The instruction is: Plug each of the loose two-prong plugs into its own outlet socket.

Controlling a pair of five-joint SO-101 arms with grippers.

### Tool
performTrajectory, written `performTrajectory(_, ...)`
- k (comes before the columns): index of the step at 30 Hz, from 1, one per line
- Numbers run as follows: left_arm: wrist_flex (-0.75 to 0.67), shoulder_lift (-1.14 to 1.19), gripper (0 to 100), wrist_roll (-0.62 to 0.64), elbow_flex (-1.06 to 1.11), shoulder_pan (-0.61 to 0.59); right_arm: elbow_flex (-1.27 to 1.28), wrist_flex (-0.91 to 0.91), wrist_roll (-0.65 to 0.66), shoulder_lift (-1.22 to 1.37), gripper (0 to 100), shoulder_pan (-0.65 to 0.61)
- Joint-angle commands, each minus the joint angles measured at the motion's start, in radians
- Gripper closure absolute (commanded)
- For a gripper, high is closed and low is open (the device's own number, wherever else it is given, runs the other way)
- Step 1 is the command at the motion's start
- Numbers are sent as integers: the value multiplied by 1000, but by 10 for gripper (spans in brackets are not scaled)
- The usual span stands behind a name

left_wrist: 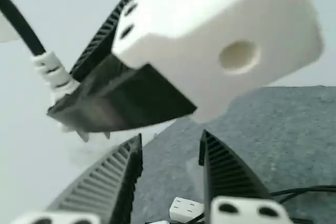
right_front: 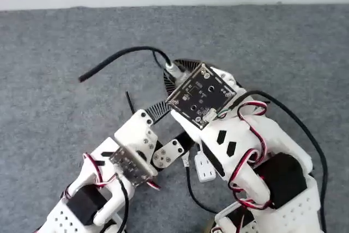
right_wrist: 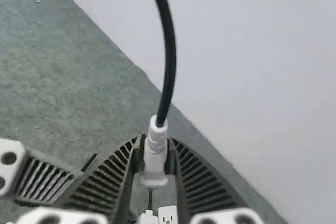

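My right gripper (right_wrist: pixel 156 169) is shut on a white two-prong plug (right_wrist: pixel 154 156), held up off the carpet, with its black cable (right_wrist: pixel 167 45) rising away. From above, that gripper (right_front: pixel 175 72) holds the plug (right_front: pixel 172 68) near the table's middle, and the cable (right_front: pixel 120 55) trails off to the left. A white outlet socket block (right_front: pixel 204 166) lies on the carpet between the two arms. My left gripper (left_wrist: pixel 170 182) is open and empty, just below the held plug (left_wrist: pixel 52 72). The outlet block (left_wrist: pixel 185 208) is visible between its fingers.
Grey carpet (right_front: pixel 65 36) covers the table, with free room to the left and at the back. A short black stick-like piece (right_front: pixel 129 102) lies on the carpet near the left arm's finger (right_front: pixel 158 108). A black cable (right_front: pixel 305 135) loops around the right arm.
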Motion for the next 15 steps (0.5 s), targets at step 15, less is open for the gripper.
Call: performTrajectory(15, 3, -192, 830, -75, 120, -75, -107, 177, -3, -31, 991, -116)
